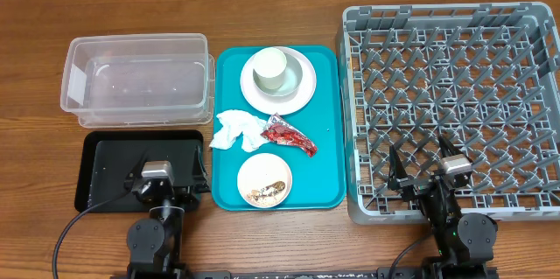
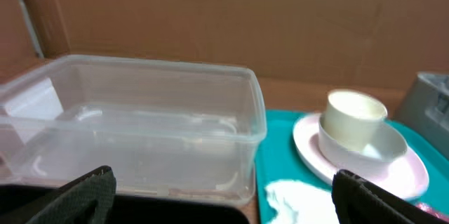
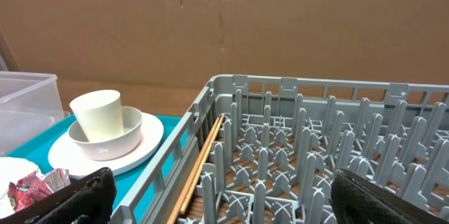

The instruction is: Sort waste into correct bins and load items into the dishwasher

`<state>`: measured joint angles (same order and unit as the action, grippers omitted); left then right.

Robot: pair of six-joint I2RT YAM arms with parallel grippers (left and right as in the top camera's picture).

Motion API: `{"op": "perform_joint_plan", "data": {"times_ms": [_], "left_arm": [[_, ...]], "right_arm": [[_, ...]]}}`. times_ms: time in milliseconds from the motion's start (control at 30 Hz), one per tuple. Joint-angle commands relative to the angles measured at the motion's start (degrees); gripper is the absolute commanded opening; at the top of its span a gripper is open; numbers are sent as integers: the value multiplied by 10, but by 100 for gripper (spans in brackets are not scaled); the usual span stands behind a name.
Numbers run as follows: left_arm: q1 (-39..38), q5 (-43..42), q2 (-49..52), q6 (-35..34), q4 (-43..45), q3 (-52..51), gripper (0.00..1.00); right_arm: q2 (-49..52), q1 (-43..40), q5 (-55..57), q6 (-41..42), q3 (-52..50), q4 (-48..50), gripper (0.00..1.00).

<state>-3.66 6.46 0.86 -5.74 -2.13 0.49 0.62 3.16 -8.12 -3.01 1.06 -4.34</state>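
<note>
The left gripper [image 2: 223,194] and right gripper [image 3: 223,192] gape wide, holding nothing; print on the red wrapper [image 1: 289,133] is unreadable.

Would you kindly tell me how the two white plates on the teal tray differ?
The large plate sits at the far end of the tray and carries a bowl with a cup in it; the small plate sits at the near end, holding only brown food scraps. Both are round and white.

Clear glossy plastic tub [image 1: 137,80], grey plastic rack [image 1: 452,108], shiny wrapper [image 1: 289,134], wooden table [image 1: 262,12]
</note>
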Motion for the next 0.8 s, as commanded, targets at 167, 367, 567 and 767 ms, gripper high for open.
{"op": "perform_joint_plan", "data": {"times_ms": [167,367,567,767], "left_arm": [[3,46,-5,11,-12,-2,100],[3,-63,-5,-61,27,-2,100],[3,-223,-5,-211,87,-2,100],[3,-312,-5,-327,155,10,100]], "right_arm": [[-5,4,2,2,-6,3,100],[-5,4,2,2,-6,3,100],[-5,4,2,2,-6,3,100],[-5,4,2,2,-6,3,100]]}}
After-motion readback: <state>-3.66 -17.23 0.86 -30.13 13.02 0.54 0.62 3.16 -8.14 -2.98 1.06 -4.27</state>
